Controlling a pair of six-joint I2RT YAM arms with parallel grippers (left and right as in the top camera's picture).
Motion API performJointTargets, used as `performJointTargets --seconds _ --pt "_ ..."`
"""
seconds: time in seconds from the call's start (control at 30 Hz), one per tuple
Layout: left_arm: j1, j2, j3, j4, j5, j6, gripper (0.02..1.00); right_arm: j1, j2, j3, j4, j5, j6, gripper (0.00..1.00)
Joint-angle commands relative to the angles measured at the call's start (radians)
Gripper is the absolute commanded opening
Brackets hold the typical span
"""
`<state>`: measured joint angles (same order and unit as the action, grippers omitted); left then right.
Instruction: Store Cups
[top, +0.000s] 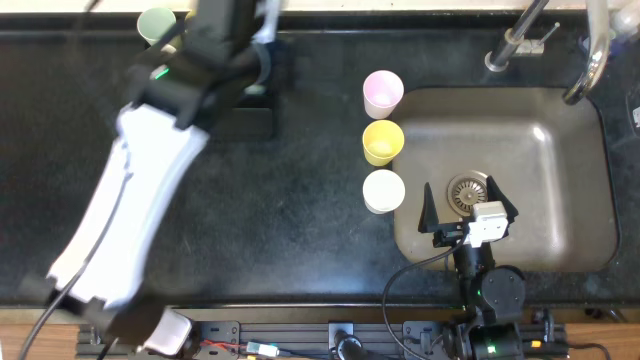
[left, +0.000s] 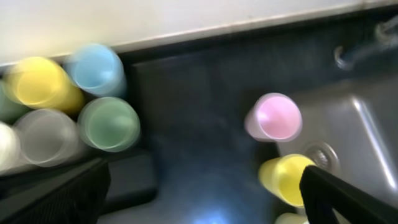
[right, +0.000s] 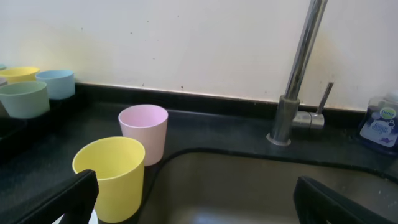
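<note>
Three cups stand in a row on the dark counter along the sink's left edge: pink (top: 382, 90), yellow (top: 382, 141) and white (top: 383, 190). At the back left, a cluster of stored cups shows in the left wrist view: yellow (left: 37, 81), blue (left: 94, 67), green (left: 109, 123) and a grey one (left: 45, 135). My left gripper (left: 205, 199) hangs open above the counter between that cluster and the pink cup (left: 273, 117), holding nothing. Low over the sink, my right gripper (top: 468, 205) is open and empty, facing the pink cup (right: 143, 130) and yellow cup (right: 111, 174).
A steel sink (top: 560, 130) fills the right side, with a drain (top: 468, 190) and a faucet (right: 298, 74) at the back. A blue soap bottle (right: 380, 124) stands beside the faucet. A white wall runs behind the counter (top: 310, 200).
</note>
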<state>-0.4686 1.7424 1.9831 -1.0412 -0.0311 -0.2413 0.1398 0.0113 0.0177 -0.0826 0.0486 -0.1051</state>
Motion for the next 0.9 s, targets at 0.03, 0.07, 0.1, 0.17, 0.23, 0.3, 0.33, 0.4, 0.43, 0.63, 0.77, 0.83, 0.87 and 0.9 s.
performJointTargets --seconds 0.03,0.07,0.1,0.17,0.23,0.3,0.33,0.4,0.43,0.63,0.77,0.83,0.87,0.9 --pt "-0.102 0.248 0.252 -0.17 -0.062 -0.247 1.0 0.006 -0.007 -0.013 0.006 -0.007 0.004 0.998" --pt "-0.119 0.31 0.318 -0.222 -0.077 -0.271 1.0 0.005 -0.007 -0.013 0.006 -0.007 0.004 0.998" --pt "-0.132 0.36 0.376 -0.264 -0.087 -0.286 1.0 0.005 -0.007 -0.013 0.006 -0.007 0.004 0.996" --pt "-0.153 0.471 0.498 -0.342 -0.099 -0.313 1.0 0.005 -0.007 -0.013 0.006 -0.007 0.004 0.998" --pt "-0.164 0.57 0.611 -0.392 -0.096 -0.323 1.0 0.005 -0.007 -0.013 0.006 -0.007 0.004 0.998" --pt "-0.172 0.67 0.713 -0.42 -0.094 -0.357 1.0 0.005 -0.007 -0.013 0.006 -0.007 0.004 0.996" --pt "-0.172 0.696 0.735 -0.424 -0.093 -0.371 1.0 0.005 -0.007 -0.013 0.006 -0.007 0.004 0.998" --pt "-0.172 0.758 0.776 -0.423 -0.089 -0.405 1.0 0.005 -0.007 -0.013 0.006 -0.007 0.004 0.998" --pt "-0.172 0.782 0.788 -0.422 -0.087 -0.419 1.0 0.005 -0.007 -0.013 0.006 -0.007 0.004 0.996" --pt "-0.178 0.871 0.806 -0.339 -0.084 -0.422 1.0 0.005 -0.007 -0.013 0.006 -0.007 0.004 1.0" --pt "-0.178 0.895 0.806 -0.314 -0.084 -0.428 1.0 0.005 -0.007 -0.013 0.006 -0.007 0.004 0.998" --pt "-0.177 0.913 0.806 -0.306 -0.08 -0.442 0.886 0.005 -0.007 -0.013 0.006 -0.007 0.004 0.998" --pt "-0.177 0.918 0.806 -0.306 -0.078 -0.442 0.803 0.005 -0.007 -0.013 0.006 -0.007 0.004 0.996" --pt "-0.177 0.923 0.806 -0.306 -0.075 -0.441 0.663 0.005 -0.007 -0.013 0.006 -0.007 0.004 0.998"
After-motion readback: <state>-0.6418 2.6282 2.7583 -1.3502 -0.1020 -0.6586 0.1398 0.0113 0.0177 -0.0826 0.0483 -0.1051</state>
